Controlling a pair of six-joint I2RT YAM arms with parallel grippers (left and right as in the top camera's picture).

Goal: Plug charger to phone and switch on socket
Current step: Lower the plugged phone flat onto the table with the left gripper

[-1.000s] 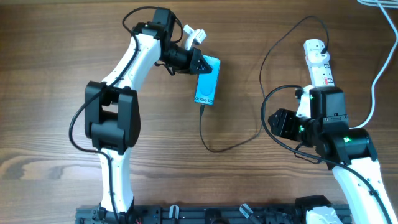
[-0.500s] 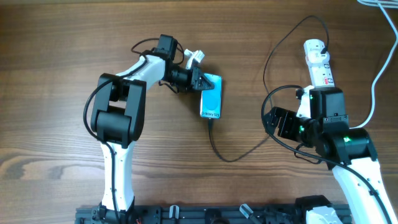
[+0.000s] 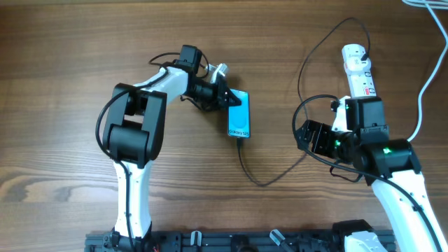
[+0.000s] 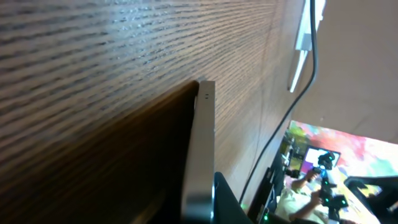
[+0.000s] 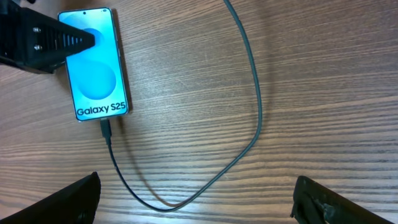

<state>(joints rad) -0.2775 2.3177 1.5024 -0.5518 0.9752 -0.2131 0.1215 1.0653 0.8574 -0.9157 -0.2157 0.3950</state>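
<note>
Two arms work at a wooden table (image 3: pixel 56 56).

Overhead:
- The left arm is folded at the elbow, with the forearm reaching right.
- The left gripper (image 3: pixel 229 99) is turned on its side and clamped on the far end of the phone (image 3: pixel 240 122).
- The phone lies flat, screen up, near the middle.
- The charger (image 3: pixel 260 183) is plugged into the phone's near end. It loops right, then climbs and arcs over to the socket (image 3: pixel 360 73) at far right.
- The right arm rises from the near right corner, its wrist at the socket's near end.
- The right gripper (image 3: pixel 311 138) points left toward the cable loop, fingers spread wide and holding nothing, well apart from the phone.
- A thick white cord (image 3: pixel 423 91) runs to the right of the socket.

Left wrist:
- The phone (image 4: pixel 202 149) is seen edge-on, close to the lens.
- One black finger (image 4: pixel 225 202) touches it; the other finger is hidden.
- The charger (image 4: pixel 311 56) trails beyond.

Right wrist:
- The right gripper (image 5: pixel 196 199) shows its fingers (image 5: pixel 78 199) at both lower corners, far apart, with bare table between them.
- The phone (image 5: pixel 99 74) is at upper left, well apart from them.
- The left gripper (image 5: pixel 62 40) has its tip overlapping the phone's top corner.
- The charger (image 5: pixel 256 99) is seated in the phone's bottom end, and its cable sweeps away in a loop.
</note>
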